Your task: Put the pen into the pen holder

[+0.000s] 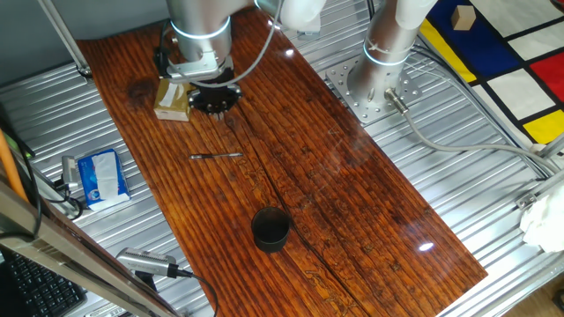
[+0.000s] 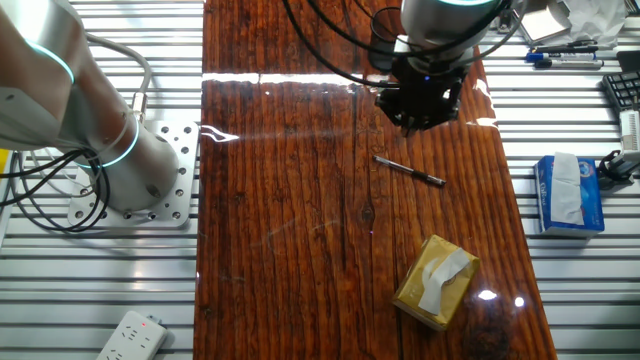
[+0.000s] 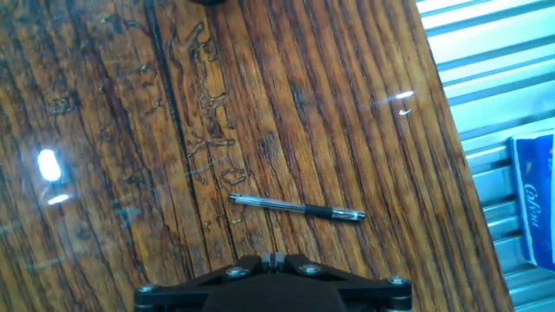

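Observation:
The pen point(image 1: 217, 156) is a thin dark grey stick lying flat on the wooden table; it also shows in the other fixed view point(image 2: 410, 172) and in the hand view point(image 3: 297, 208). The pen holder point(image 1: 270, 228) is a short black cup standing upright nearer the table's front; only its edge shows at the top of the hand view point(image 3: 206, 2). My gripper point(image 1: 214, 107) hangs above the table beyond the pen, apart from it, and also shows in the other fixed view point(image 2: 414, 125). In the hand view the gripper point(image 3: 274, 258) has its fingertips pressed together, shut and empty.
A yellowish-tan box point(image 1: 172, 99) sits beside my gripper point(image 2: 436, 281). A blue tissue pack point(image 1: 103, 176) lies off the wood on the metal slats point(image 3: 533, 199). The arm's base point(image 1: 379, 75) stands at the table's side. A silver tool with a cable point(image 1: 145, 261) lies near the front.

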Tool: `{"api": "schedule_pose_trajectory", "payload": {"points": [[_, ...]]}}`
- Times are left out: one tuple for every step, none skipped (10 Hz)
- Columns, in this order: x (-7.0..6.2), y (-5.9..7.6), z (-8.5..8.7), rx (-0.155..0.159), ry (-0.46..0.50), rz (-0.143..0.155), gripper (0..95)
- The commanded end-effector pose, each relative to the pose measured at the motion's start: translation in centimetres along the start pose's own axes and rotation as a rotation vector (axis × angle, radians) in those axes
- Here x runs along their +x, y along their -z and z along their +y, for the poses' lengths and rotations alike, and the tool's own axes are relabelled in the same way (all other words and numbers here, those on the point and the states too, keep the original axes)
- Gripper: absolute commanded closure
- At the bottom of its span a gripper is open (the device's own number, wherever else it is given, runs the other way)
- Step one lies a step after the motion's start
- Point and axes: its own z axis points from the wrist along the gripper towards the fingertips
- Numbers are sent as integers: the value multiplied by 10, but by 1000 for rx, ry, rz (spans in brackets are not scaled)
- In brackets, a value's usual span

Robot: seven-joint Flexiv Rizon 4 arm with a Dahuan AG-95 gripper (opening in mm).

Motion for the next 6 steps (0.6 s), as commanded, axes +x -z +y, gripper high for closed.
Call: {"api": "schedule_pose_trajectory", "payload": {"points": [[0, 0, 0, 45, 290, 8, 950], [0, 0, 0, 65, 335, 15, 950], [0, -2, 0, 79, 353, 14, 950], [1, -8, -3, 98, 361, 9, 950], [2, -11, -6, 99, 364, 6, 950], [3, -14, -15, 99, 393, 1, 950]]}}
